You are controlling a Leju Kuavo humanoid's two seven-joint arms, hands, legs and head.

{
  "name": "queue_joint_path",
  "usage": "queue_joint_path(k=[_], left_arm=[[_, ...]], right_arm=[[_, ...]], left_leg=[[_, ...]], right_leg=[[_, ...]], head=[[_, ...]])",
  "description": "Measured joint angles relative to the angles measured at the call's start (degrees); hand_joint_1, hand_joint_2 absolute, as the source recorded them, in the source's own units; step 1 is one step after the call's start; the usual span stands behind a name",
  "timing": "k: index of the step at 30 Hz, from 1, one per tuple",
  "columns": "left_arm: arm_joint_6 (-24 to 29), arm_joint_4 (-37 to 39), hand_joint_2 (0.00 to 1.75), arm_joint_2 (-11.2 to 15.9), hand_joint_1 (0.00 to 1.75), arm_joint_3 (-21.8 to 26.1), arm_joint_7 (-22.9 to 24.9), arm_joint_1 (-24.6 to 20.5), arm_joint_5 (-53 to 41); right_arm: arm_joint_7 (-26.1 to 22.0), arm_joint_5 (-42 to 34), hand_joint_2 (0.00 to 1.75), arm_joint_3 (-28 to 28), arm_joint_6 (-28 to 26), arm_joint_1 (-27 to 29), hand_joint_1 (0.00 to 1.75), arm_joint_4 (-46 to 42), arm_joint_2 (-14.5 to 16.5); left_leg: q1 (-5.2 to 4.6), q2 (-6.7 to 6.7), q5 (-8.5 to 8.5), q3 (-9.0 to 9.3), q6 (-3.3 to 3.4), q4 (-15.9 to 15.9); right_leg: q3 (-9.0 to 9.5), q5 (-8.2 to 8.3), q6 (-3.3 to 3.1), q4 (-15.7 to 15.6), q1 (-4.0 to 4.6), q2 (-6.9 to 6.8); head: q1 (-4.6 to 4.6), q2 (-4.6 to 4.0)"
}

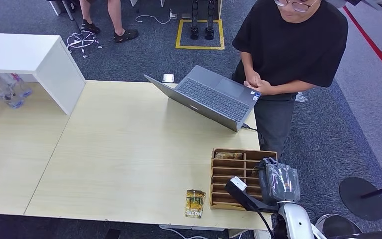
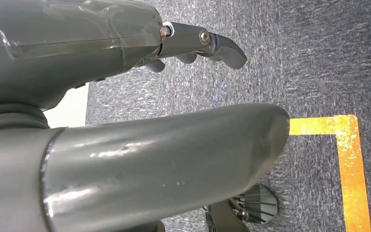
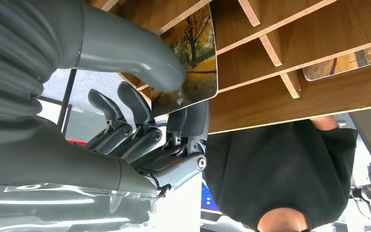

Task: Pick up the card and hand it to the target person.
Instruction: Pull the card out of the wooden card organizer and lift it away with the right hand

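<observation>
My right hand (image 1: pixel 277 181) hovers over the wooden card rack (image 1: pixel 242 152) at the table's near right corner. In the right wrist view the thumb (image 3: pixel 125 48) and a finger pinch a card (image 3: pixel 193 58) printed with an autumn tree, held against the rack (image 3: pixel 294 82). Another card (image 3: pixel 352 63) lies in a slot of the rack, seen also from the head (image 1: pixel 228 156). A person in a black T-shirt (image 1: pixel 291 45) stands across the table's right side, hands clasped at the waist. My left hand (image 2: pixel 164 145) hangs over the carpet, fingers apart, holding nothing.
A printed card lies left of the rack near the front edge. An open laptop (image 1: pixel 214 97) sits between the rack and the person. A white box (image 1: pixel 35 62) and bottles (image 1: pixel 2 89) stand far left. Another person's legs (image 1: pixel 114 20) show behind the table.
</observation>
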Motion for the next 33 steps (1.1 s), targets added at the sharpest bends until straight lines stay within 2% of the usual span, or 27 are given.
queue_joint_path(k=[9, 27, 33], left_arm=[[0.1, 0.0, 0.0, 0.0, 0.0, 0.0, 0.0, 0.0, 0.1], [0.1, 0.0, 0.0, 0.0, 0.0, 0.0, -0.2, 0.0, 1.2], [0.0, 0.0, 0.0, 0.0, 0.0, 0.0, -0.2, 0.0, 1.3]], right_arm=[[0.5, 2.4, 1.75, -0.2, 0.4, -0.1, 1.54, -1.3, 0.0], [1.3, 8.1, 1.75, -3.6, 3.7, 0.1, 1.55, -12.8, -1.5], [1.7, 8.5, 1.75, -5.0, 1.9, 0.8, 1.51, -14.8, -1.7]], left_leg=[[0.0, 0.0, 0.0, 0.03, 0.0, 0.0], [0.0, 0.01, 0.0, 0.08, 0.0, 0.0], [0.0, 0.01, 0.0, 0.08, 0.0, 0.0]], right_leg=[[-0.02, 0.0, 0.0, 0.0, 0.0, 0.0], [-0.02, 0.0, 0.0, 0.0, 0.0, 0.01], [-0.02, 0.0, 0.0, 0.0, 0.0, 0.01]], head=[[0.0, 0.0], [0.0, -0.01], [0.0, -0.01]])
